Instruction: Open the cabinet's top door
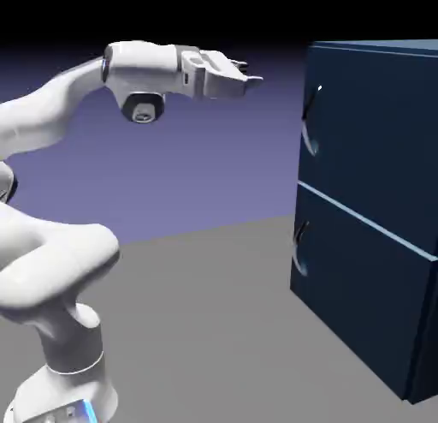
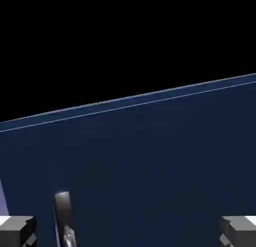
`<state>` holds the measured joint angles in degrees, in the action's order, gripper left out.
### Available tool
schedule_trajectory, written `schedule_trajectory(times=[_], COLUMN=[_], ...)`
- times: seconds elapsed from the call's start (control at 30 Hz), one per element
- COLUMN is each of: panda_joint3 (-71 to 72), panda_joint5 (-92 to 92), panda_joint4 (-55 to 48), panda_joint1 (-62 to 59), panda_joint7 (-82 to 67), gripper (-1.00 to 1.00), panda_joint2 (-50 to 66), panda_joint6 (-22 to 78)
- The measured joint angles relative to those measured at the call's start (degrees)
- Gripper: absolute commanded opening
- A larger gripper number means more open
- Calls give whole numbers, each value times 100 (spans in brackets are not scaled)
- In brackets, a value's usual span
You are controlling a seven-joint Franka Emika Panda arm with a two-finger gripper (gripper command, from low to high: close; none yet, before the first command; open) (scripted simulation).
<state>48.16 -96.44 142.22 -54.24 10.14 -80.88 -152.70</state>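
The cabinet (image 1: 368,216) is a tall navy-blue box on the exterior view's right. Its front is split into two stacked panels. The top door (image 1: 359,130) is the upper panel and lies flush with the cabinet, with a thin curved handle (image 1: 310,122) at its left edge. My gripper (image 1: 248,77) hovers level with the door's upper part, a short way left of the handle, touching nothing. In the hand view the door (image 2: 150,171) fills the lower half, the handle (image 2: 64,216) shows at lower left, and my gripper (image 2: 128,231) is open with nothing between its fingers.
The lower panel (image 1: 351,276) carries its own curved handle (image 1: 299,246). The cabinet stands on a grey floor (image 1: 197,318). My arm rises from the lower left of the exterior view.
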Motion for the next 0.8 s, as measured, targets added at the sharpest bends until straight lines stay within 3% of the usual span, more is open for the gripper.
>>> schedule_trajectory(times=[0.5,0.67,0.7,0.8], panda_joint3=[1867,2001,2017,1978], panda_joint5=[-3738,-4126,-4200,-4317], panda_joint4=[-728,-1373,-1583,-1379], panda_joint1=[-2129,-2841,-3053,-2926], panda_joint7=[-1253,-1315,-1317,-1466], gripper=[100,100,-100,-100], panda_joint2=[-1869,-1870,-1841,-1871], panda_joint6=[826,837,827,1005])
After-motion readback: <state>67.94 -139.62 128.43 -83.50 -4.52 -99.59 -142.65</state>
